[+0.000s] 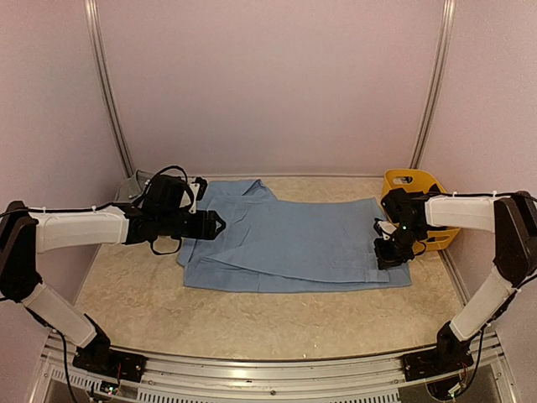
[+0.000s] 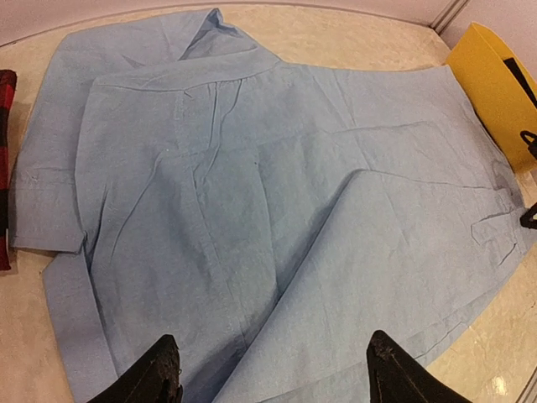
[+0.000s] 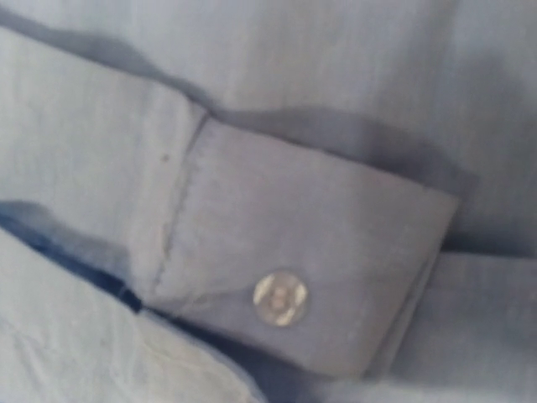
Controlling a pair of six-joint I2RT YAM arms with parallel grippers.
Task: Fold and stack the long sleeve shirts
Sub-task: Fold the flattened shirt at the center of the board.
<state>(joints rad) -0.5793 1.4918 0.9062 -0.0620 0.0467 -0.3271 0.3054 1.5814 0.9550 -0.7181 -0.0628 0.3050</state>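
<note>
The light blue shirt lies spread across the middle of the table, partly folded, a sleeve at the back left. My left gripper hovers over the shirt's left side, open and empty, with both fingertips above the cloth. My right gripper is down on the shirt's right edge and shut on the sleeve end. The buttoned cuff fills the right wrist view and hides the fingers. The grey shirt lies behind my left arm. A strip of the red-and-black plaid shirt shows at the left.
The yellow plastic basket stands at the back right, just behind my right arm, and shows in the left wrist view. Pale walls close off the back and sides. Bare tabletop runs along the front.
</note>
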